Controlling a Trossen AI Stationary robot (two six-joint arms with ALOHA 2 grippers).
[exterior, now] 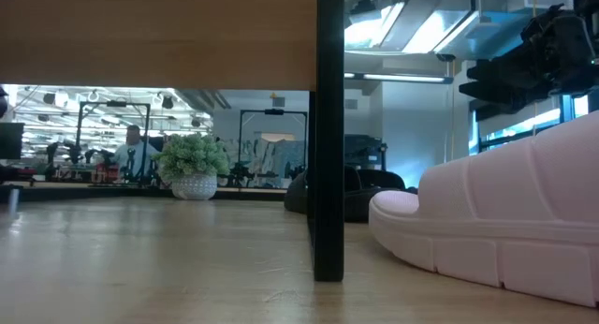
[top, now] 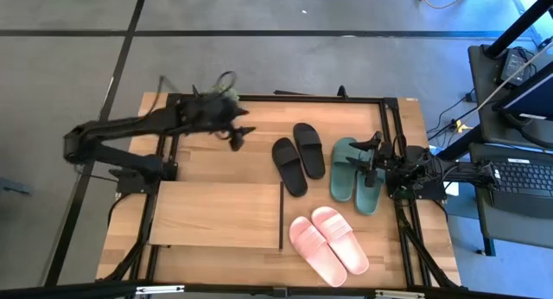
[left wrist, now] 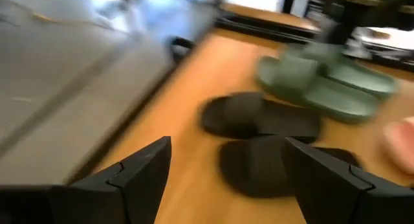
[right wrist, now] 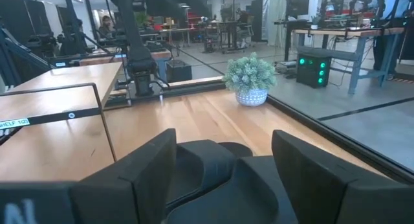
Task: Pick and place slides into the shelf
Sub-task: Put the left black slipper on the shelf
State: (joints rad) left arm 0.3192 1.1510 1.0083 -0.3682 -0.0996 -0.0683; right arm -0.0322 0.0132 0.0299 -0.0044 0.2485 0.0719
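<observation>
Tabletop: black slides (top: 298,156) beside left end effector (top: 239,135).

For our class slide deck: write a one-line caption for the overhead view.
Three slide pairs, black, green and pink, lie beside the shelf; the left arm reaches in over the table while the right waits at its edge.

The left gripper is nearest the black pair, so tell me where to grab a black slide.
Grip the wide strap of the nearer black slide, coming from above with the left gripper. It lies sole-down, so the arched strap probably gives the open fingers two sides to pinch.
</observation>
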